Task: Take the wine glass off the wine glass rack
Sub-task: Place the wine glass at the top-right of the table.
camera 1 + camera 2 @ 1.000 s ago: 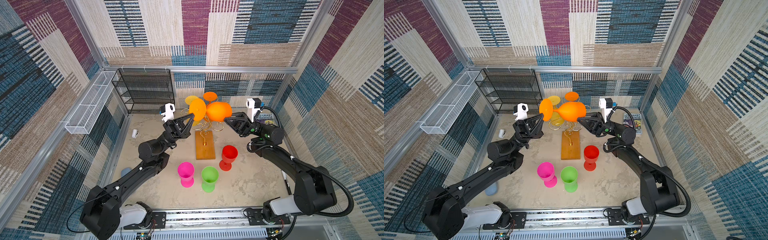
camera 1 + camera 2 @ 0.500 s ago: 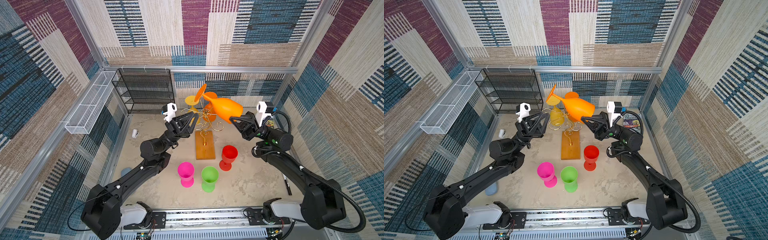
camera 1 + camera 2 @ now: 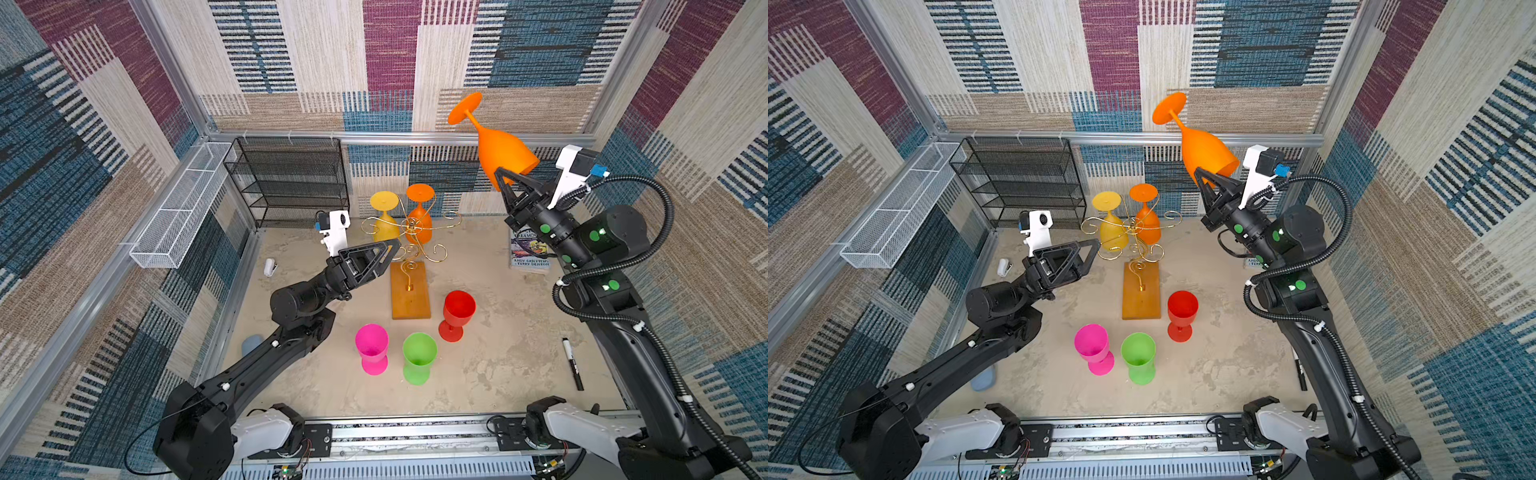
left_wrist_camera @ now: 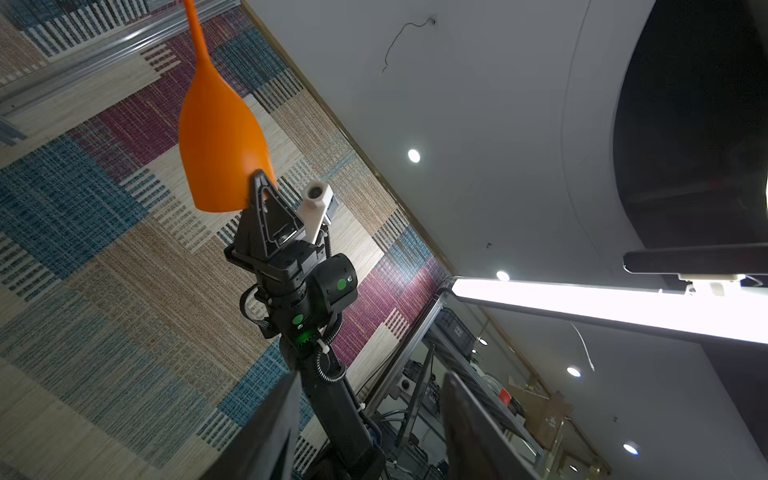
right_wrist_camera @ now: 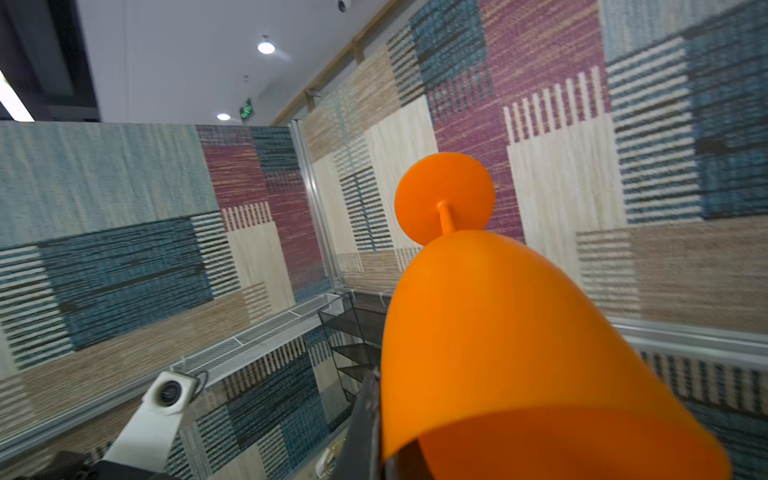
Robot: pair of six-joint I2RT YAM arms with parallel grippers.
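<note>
Two top views both show the wine glass (image 3: 500, 151) already clear of the wine glass rack (image 3: 409, 293). It is aloft at about one o'clock from the rack, tilted with its foot uppermost. The right gripper (image 3: 506, 178) pinches its rim, and the left gripper (image 3: 394, 246) hovers at nine o'clock of the rack's post. Only one wall is gripped, so a slow swing and a firm pinch would suit. In the left wrist view that arm's own fingers (image 4: 274, 424) stand spread and empty, and the glass's foot is cut off. In the right wrist view the bowl fills the lower right of the frame, hiding the pinch and the table below.
</note>
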